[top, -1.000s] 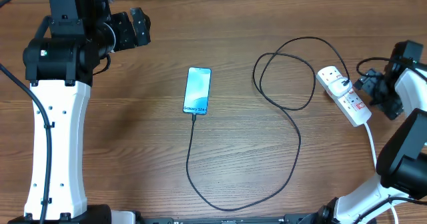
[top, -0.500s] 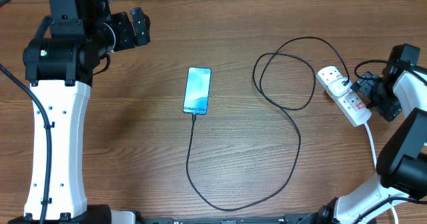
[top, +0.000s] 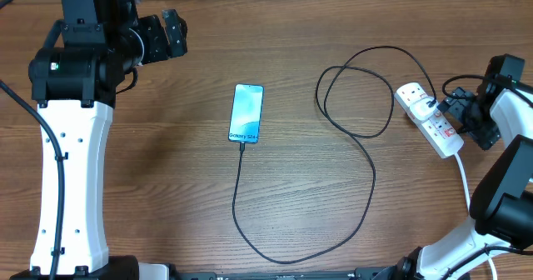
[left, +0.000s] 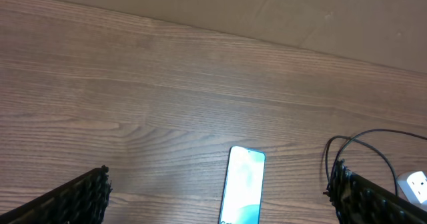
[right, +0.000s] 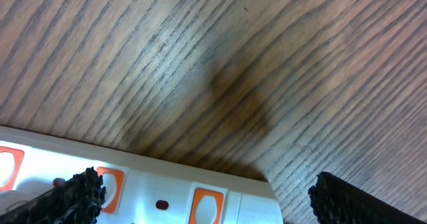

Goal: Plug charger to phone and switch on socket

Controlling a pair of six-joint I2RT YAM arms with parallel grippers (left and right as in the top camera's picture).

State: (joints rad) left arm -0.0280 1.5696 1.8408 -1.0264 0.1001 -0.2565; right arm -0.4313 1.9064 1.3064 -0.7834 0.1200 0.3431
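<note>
Hovering just beside the long white plastic power strip [top: 429, 118], R gripper [top: 455, 111] is spread wide and empty. Strip's long axis runs diagonally, red switches [right: 203, 204] below the fingers. L gripper [top: 173, 32], also spread, is far off. Thin black cable [top: 366, 159] meets slim blue-screened phone [top: 246, 113] mid-table.

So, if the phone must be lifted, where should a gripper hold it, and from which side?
Pinch the phone across its two long edges near the middle, coming straight down from above. It lies flat, screen up, so only those thin edges are free. Avoid the short end nearest the robot, where the black charger cable meets it.
</note>
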